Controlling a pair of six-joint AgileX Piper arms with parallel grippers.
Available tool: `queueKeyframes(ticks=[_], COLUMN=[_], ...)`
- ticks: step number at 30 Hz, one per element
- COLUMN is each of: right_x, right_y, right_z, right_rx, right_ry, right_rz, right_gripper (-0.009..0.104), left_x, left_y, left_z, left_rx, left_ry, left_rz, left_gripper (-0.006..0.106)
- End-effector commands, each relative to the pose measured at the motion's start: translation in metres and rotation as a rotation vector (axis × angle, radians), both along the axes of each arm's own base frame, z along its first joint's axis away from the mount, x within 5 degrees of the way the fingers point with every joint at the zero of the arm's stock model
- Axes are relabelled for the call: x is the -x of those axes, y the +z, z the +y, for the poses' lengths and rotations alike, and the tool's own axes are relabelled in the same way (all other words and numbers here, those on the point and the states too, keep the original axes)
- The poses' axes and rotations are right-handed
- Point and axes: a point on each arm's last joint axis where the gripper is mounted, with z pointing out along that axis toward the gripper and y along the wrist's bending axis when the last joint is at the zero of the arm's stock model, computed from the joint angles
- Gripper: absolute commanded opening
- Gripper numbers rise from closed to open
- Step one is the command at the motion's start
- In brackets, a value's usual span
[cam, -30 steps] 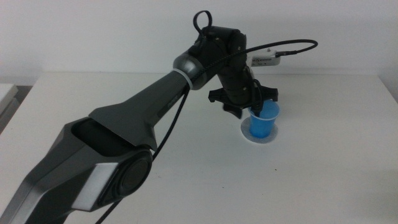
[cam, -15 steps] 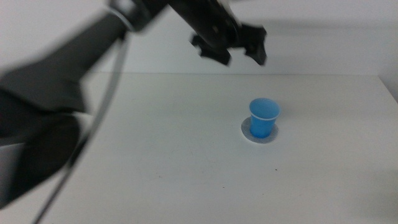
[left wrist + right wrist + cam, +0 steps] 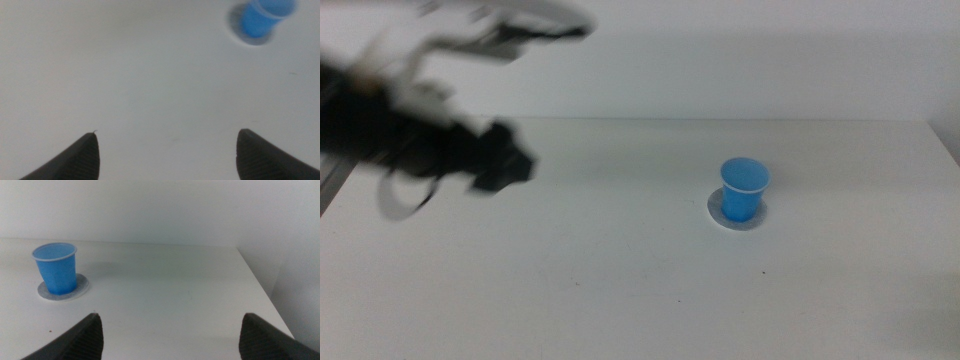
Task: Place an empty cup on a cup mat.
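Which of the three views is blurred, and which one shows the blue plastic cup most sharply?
Middle view: the left gripper is smeared by motion blur, while the small blue plastic cup on the round grey cup mat is fairly clear. Left wrist view: the cup is soft. Right wrist view: sharpest cup.

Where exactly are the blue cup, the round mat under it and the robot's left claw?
cup (image 3: 744,193): middle view, on its blue side wall.
cup mat (image 3: 81,287): right wrist view, on the bare grey edge beside the cup.
left gripper (image 3: 165,152): left wrist view, midway between its open jaws.
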Motion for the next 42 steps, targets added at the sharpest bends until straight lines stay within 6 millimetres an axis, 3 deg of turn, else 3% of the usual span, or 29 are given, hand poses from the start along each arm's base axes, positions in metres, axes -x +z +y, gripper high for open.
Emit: queueKeyframes(ticks=[1,9,13,17,26,29,42], right_x=[0.0,0.0,0.0,0.0,0.0,0.0,0.0], right_y=[0.0,0.0,0.0,0.0,0.0,0.0,0.0], right_z=[0.0,0.0,0.0,0.0,0.0,0.0,0.0], right_rx=[0.01,0.01,0.01,0.01,0.01,0.01,0.01], right_ry=[0.0,0.0,0.0,0.0,0.0,0.0,0.0], right_rz=[-0.007,-0.007,-0.007,-0.007,-0.007,-0.007,-0.007], right_gripper=[0.093,0.093,0.093,0.093,0.093,0.093,0.093], left_x=[0.022,0.103,0.138,0.159,0.178,0.178,0.178], left_y=[-0.012,-0.051,-0.093,-0.12,-0.142,-0.15,-0.144], left_z=[0.018,0.063,0.077,0.08,0.079,0.08,0.083], left_rx=[-0.004,0.02,0.051,0.06,0.143,0.154,0.061], left_ry=[0.065,0.302,0.431,0.466,0.482,0.51,0.487], left_rz=[-0.079,-0.598,-0.653,-0.704,-0.77,-0.681,-0.773], left_gripper=[0.094,0.094,0.094,0.094,0.094,0.094,0.094])
